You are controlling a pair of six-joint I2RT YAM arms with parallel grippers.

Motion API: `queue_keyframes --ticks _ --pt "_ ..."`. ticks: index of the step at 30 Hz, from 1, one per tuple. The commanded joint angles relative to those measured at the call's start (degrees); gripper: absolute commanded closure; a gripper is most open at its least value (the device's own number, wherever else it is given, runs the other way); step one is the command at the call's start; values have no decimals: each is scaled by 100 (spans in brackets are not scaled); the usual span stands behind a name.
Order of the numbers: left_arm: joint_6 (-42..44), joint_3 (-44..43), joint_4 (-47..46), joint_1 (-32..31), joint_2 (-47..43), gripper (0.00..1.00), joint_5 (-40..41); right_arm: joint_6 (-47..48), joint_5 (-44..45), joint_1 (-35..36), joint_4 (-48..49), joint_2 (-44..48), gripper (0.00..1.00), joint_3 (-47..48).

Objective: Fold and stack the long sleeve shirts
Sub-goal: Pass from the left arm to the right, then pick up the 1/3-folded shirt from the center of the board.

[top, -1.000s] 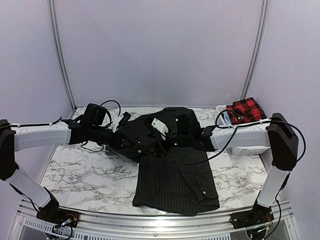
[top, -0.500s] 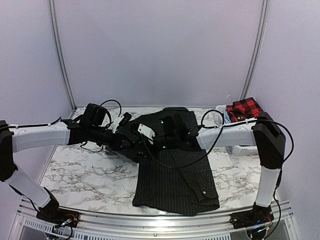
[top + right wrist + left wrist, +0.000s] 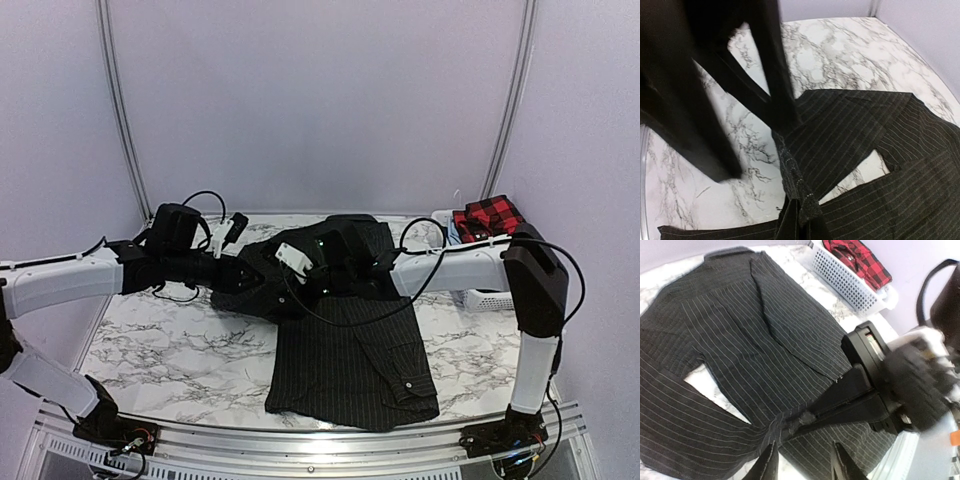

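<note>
Folding the black shirt [image 3: 350, 350] flat on the desk [image 3: 170, 350]: right hand [image 3: 799, 220] pinches its sleeve [image 3: 700, 425], left hand [image 3: 805, 467] spread beside; next, likely, draw that sleeve across the body.

pinstriped shirt [image 3: 350, 350]: black (thin pale lines); checked shirt [image 3: 490, 218]: red-black; basket [image 3: 845, 282]: white; table [image 3: 170, 345]: white, grey-veined

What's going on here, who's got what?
Both arms are reaching over the black pinstriped shirt, which lies spread on the marble table. The right gripper is shut on a bunched pinch of cloth toward the shirt's left side. The left gripper hovers right beside that spot with its jaws apart, holding nothing. The red checked shirt sits in the white basket at the far right.
</note>
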State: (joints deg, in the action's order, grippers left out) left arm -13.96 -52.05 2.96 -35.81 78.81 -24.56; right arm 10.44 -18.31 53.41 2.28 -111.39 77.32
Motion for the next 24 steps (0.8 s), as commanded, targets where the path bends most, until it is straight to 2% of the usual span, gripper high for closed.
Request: queue_keyframes --ticks 1,4,10,17,24 --pt "-714 325 -243 4 -731 51 511 -405 1284 -69 -182 196 100 393" --pt "-1141 610 -243 -4 -1201 46 374 -525 1752 -182 -202 294 100 618" --pt "-1849 1391 -41 -294 -1642 51 160 -376 2915 -328 -356 304 100 1213" --pt "-2850 2098 351 -1149 -1604 54 283 149 3736 -614 -185 390 100 1744" --pt "-3210 1994 790 -1842 -917 52 510 895 4142 -753 448 616 100 1921"
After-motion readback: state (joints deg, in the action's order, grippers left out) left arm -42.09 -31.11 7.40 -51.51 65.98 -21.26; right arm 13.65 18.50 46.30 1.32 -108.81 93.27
